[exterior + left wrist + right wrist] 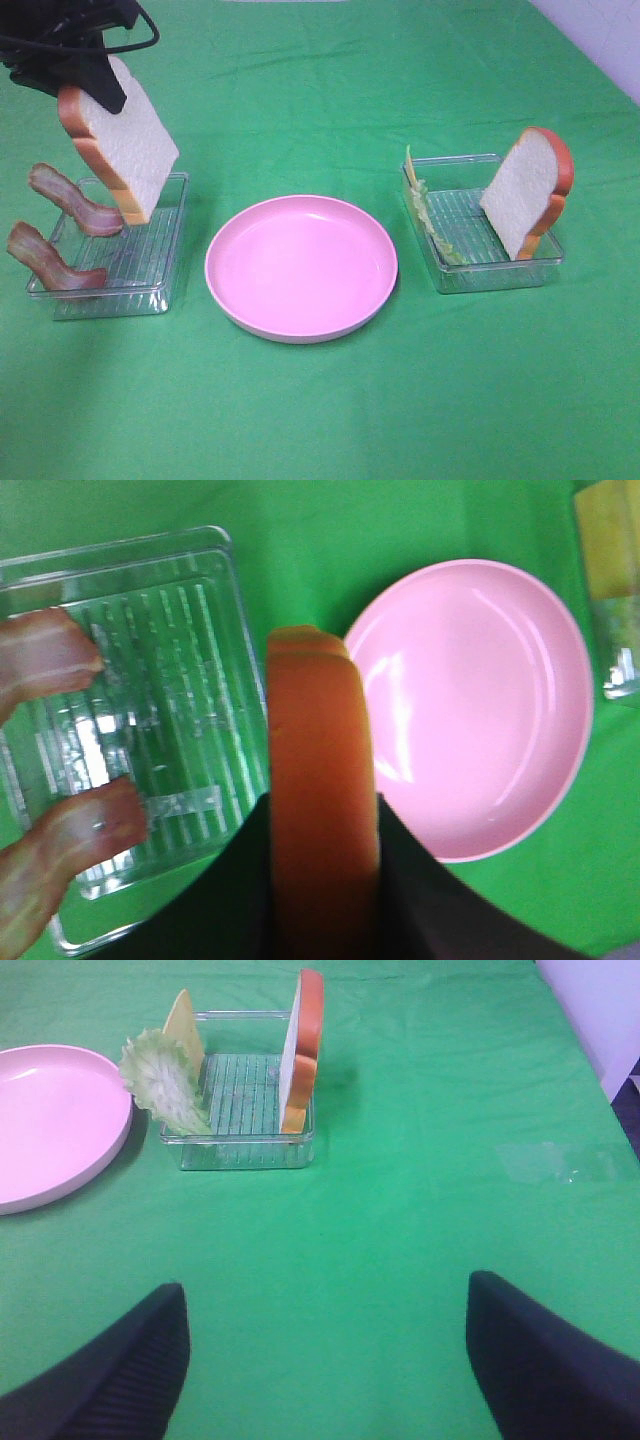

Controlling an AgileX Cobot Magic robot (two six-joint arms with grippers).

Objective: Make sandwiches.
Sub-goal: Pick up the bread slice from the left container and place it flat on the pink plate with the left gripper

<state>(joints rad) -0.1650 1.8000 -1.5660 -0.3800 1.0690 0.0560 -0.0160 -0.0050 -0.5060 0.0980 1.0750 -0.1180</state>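
The left gripper (95, 88) is pinching a bread slice (125, 150) by its orange-brown crust, jaws pressed against both faces, and is holding it tilted in the air above the left tray (150, 265). The slice is showing a white, lightly textured face. Two wavy reddish-brown bacon strips (68, 200) are leaning in that tray along its outer side. A pink plate (300, 265) is sitting between the trays on the green cloth (320, 420). In the right tray (465, 235) a second bread slice (522, 190) is standing on edge at the outer end, while lettuce (425, 215) and yellow cheese (409, 165) are leaning at the end nearest the plate. The right gripper (325, 1360) is hovering over the cloth, jaws spread wide, gripping nothing.
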